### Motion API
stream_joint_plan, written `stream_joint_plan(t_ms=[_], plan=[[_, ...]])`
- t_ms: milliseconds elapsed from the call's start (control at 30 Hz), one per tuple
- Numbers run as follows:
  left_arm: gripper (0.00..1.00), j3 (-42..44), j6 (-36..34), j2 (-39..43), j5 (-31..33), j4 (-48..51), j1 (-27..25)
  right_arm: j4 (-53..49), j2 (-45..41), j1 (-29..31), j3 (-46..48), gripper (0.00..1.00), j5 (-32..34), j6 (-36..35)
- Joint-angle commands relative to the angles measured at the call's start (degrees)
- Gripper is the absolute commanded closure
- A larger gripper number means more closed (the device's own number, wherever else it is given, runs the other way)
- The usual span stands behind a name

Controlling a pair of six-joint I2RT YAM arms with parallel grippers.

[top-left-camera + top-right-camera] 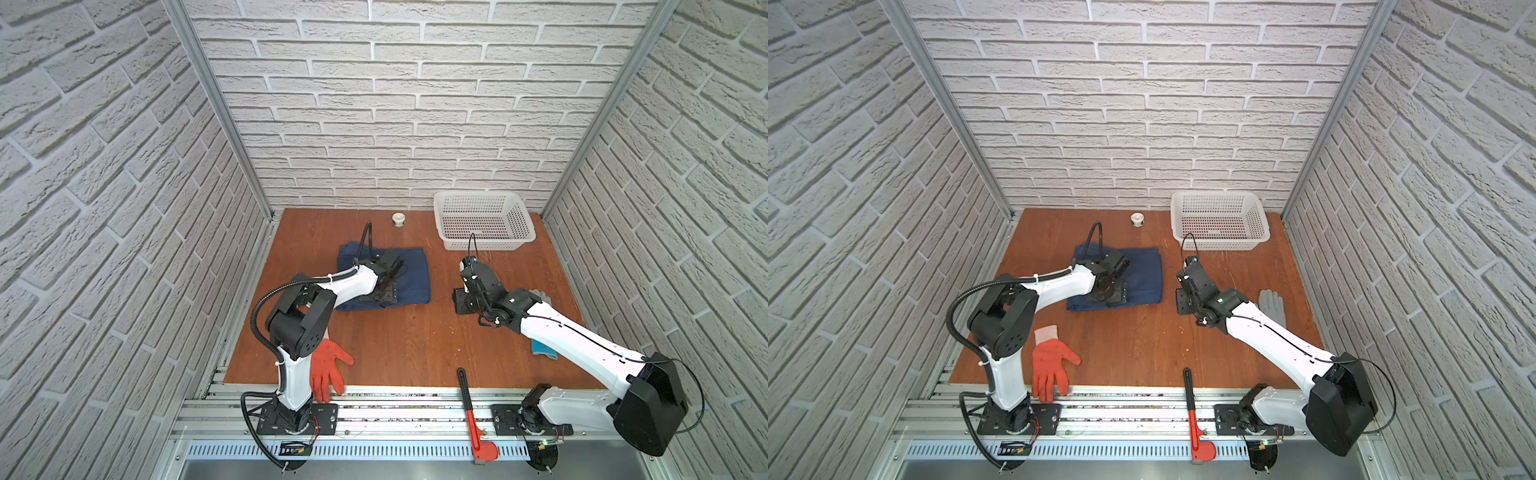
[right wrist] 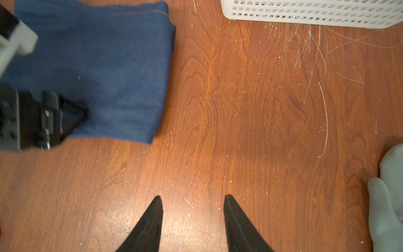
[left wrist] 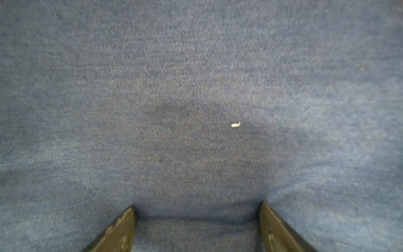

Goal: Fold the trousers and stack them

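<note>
Showing an orange glove (image 1: pixel 328 370) lying at the near left edge of the wooden tabletop (image 1: pixel 415 345). Showing the trousers (image 1: pixel 409 274) lying folded flat, left of centre, toward the back. Holding the left end effector (image 3: pixel 197 205) low on that denim, spread wide apart, clamping nothing. Showing a red and black wrench (image 1: pixel 469 399) lying across the near edge, right of centre. Holding the right end effector (image 2: pixel 192 196) over bare wood right of the trousers, apart and empty. Showing a white basket (image 1: pixel 519 220) at the back right.
</note>
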State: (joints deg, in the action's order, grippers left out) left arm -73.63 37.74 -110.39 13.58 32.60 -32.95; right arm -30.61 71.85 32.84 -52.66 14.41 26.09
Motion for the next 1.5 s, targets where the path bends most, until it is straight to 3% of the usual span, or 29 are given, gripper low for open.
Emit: stream_joint_plan(t_ms=[0, 367, 633, 1067, 1467], plan=[[0.13, -0.9, -8.5, -5.1, 0.2, 5.3, 5.5, 2.2, 0.1, -0.2, 0.1, 0.52, 0.0, -0.1], [0.13, -14.4, -16.6, -13.2, -1.9, 11.6, 16.7, 3.4, 0.7, -0.7, -1.1, 0.52, -1.3, -0.2], [0.13, -20.8, -18.7, -16.3, -2.1, 14.4, 24.0, 3.8, 1.1, -1.1, -2.2, 0.53, -2.4, 0.0], [0.12, -38.4, -22.7, -27.4, -0.3, 21.9, 31.9, 4.3, 3.7, -2.3, -3.1, 0.53, -3.9, 0.0], [0.09, -63.4, -28.5, -39.4, 4.3, 29.0, 35.4, 4.9, 7.6, -4.4, -5.6, 0.53, -5.7, -1.3]])
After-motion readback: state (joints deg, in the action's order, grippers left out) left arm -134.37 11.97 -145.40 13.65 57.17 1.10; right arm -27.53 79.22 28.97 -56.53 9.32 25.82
